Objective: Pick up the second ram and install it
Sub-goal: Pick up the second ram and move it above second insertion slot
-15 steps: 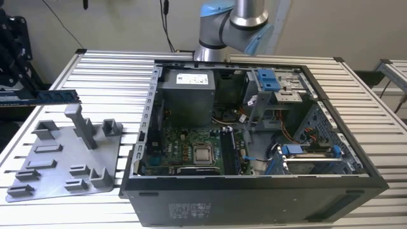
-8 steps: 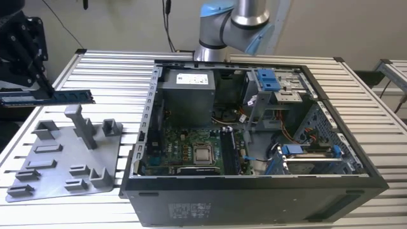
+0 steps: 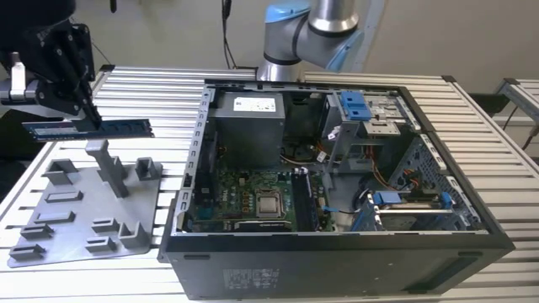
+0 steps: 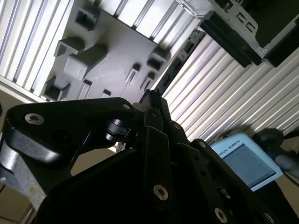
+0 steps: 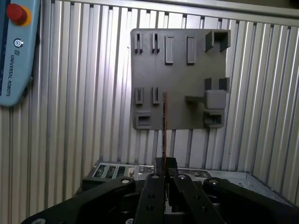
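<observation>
Second ram [image 3: 126, 127], held level in the air above the grey tray [image 3: 84, 208], well clear of the tray's upright posts. Clamped near mid-length by the gripper [image 3: 93, 120], black fingers closed tight on the board's two flat faces. Carries a pale label on the half pointing away from the open computer case [image 3: 337, 252], with the dark half pointing toward it.

In the first wrist view, seen edge-on as a thin dark line [image 5: 164, 121] running out from the gripper [image 5: 164, 161] and crossing over the tray [image 5: 187, 79] between its slots and its tall block. In the second wrist view, fingertips of the gripper [image 4: 153, 100] pinched together, again with the tray [image 4: 112, 60] behind them.

Resting flat on the slatted aluminium table [image 3: 488, 158]: the tray, with the computer case just beside it on the exterior view's right. Inside that case, farther from the tray: a green motherboard [image 3: 252, 196] on the floor and a grey power-supply box [image 3: 252, 126] behind it. Lying well apart from the tray in the first wrist view: a pale blue teach pendant [image 5: 14, 60] with a red button [image 5: 17, 13].
</observation>
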